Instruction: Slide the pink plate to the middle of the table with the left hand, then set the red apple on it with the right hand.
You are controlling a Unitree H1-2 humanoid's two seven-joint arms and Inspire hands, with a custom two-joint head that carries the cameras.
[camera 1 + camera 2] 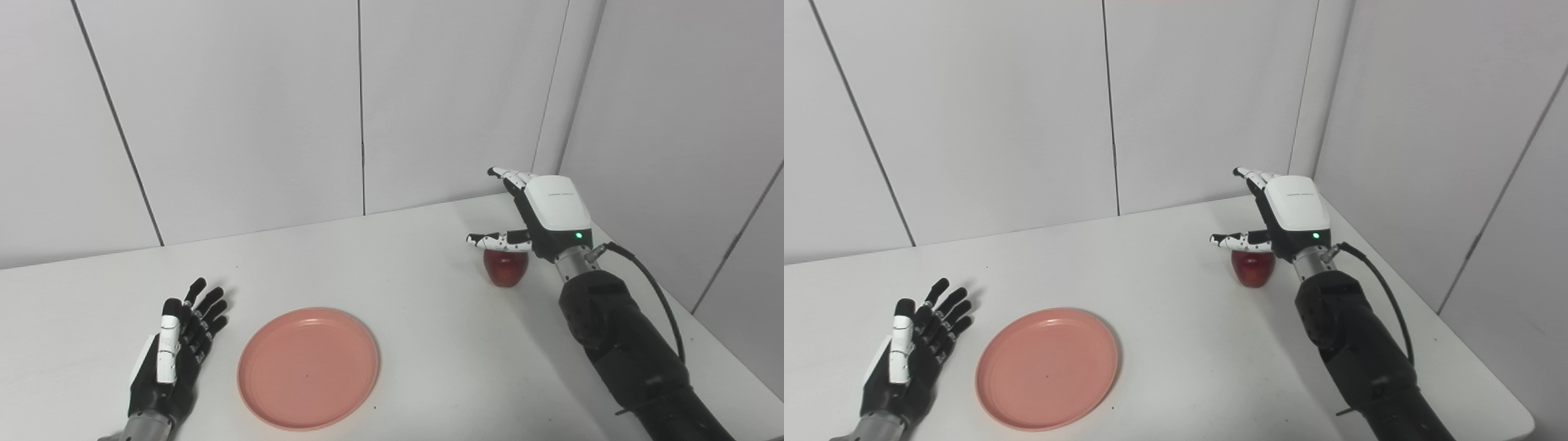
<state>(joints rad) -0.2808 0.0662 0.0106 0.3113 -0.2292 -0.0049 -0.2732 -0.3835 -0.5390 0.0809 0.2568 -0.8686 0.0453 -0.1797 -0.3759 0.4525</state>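
The pink plate lies flat on the white table, near the front and left of centre. My left hand rests open just left of the plate, palm facing the plate, fingers spread, not touching it. The red apple stands on the table at the right. My right hand hovers open over the apple, thumb stretched across its top, fingers extended towards the wall. I cannot tell whether the thumb touches the apple.
Grey wall panels close off the table at the back and right. The table's right edge runs close beside my right forearm.
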